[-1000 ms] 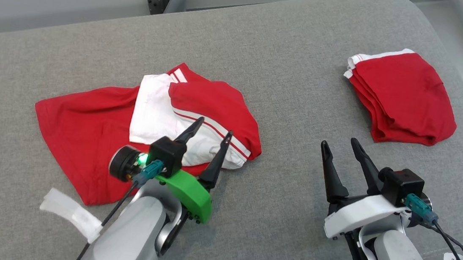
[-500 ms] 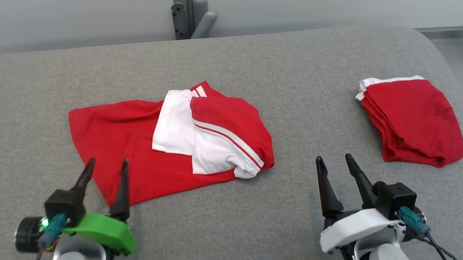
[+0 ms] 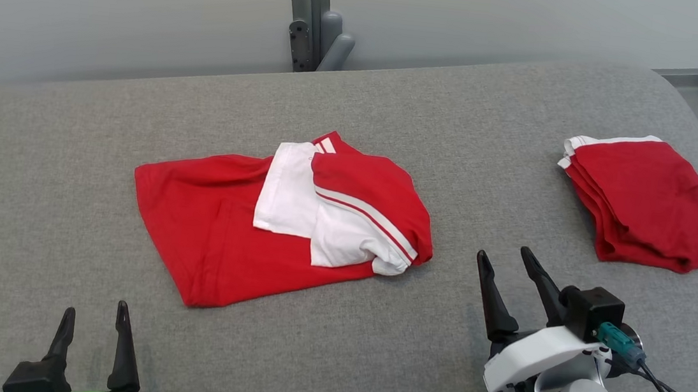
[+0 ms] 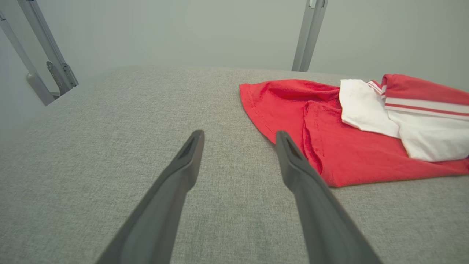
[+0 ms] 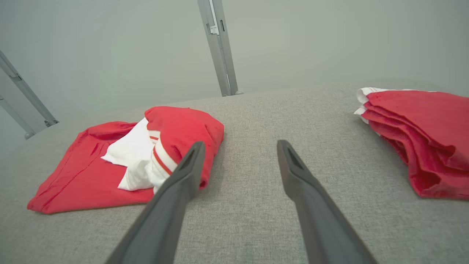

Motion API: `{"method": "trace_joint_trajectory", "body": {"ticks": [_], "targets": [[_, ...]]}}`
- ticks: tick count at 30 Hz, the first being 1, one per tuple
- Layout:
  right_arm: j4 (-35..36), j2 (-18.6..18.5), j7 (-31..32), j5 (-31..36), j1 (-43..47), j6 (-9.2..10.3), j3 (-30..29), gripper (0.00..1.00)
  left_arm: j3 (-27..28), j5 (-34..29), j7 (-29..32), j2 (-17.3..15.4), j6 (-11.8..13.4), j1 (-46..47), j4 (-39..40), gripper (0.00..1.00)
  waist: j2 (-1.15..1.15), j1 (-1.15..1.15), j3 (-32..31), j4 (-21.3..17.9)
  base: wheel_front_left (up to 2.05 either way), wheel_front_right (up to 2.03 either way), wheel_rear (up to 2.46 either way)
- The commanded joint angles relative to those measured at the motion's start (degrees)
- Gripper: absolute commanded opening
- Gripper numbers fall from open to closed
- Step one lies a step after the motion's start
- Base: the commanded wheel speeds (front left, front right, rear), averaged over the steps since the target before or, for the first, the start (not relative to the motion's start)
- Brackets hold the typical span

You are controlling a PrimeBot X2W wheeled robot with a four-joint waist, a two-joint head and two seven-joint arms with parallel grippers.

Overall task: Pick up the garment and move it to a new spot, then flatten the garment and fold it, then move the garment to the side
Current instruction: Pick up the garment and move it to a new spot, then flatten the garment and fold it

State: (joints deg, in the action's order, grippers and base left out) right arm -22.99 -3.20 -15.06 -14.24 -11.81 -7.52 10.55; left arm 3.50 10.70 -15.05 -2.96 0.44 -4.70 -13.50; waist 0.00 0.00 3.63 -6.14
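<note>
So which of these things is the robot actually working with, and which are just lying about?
In the job: the red and white garment in the middle; the open left gripper and right gripper, both empty.
Lying about: the folded red pile on the right; the metal post behind.

Grey cushion (image 3: 71, 150) — pale wall (image 3: 118, 1).

You drew the left gripper (image 3: 95, 307) back off the red-and-white garment (image 3: 211, 234) to the near left, clear of it, while the head view shifted.
</note>
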Motion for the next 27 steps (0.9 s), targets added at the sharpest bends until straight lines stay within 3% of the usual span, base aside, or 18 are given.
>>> {"method": "trace_joint_trajectory", "body": {"ticks": [1,6,13,20,27], "targets": [[-0.2,-0.39,-0.15,0.32,0.81,0.06,-0.06,1.0,0.11,-0.19,-0.16,-0.11,-0.34,-0.21,-0.21,1.0,0.0,0.0,0.16,0.45,0.0,0.0,0.0],[0.2,-0.96,-0.15,0.72,-1.0,0.06,1.51,1.0,-2.43,1.46,-0.16,0.03,-0.57,1.81,-1.11,1.0,0.0,0.0,1.35,2.6,0.0,0.0,0.0],[-0.67,-2.32,-0.15,0.85,-6.7,0.05,8.98,1.0,-7.37,3.26,-0.16,-0.04,-0.39,3.74,-2.64,1.0,0.0,0.0,3.54,8.52,0.0,0.0,0.0],[-7.02,-4.09,-0.15,2.18,-14.37,0.06,12.82,1.0,-10.38,5.41,-0.16,-0.02,0.17,4.45,-3.29,1.0,0.0,0.0,5.87,14.16,0.0,0.0,0.0],[-17.63,-6.83,-0.05,4.1,-24.2,0.06,15.57,1.0,-13.31,7.51,-0.16,-0.01,0.7,5.9,-3.76,1.0,0.0,0.0,7.78,18.76,0.0,0.0,0.0]]}}
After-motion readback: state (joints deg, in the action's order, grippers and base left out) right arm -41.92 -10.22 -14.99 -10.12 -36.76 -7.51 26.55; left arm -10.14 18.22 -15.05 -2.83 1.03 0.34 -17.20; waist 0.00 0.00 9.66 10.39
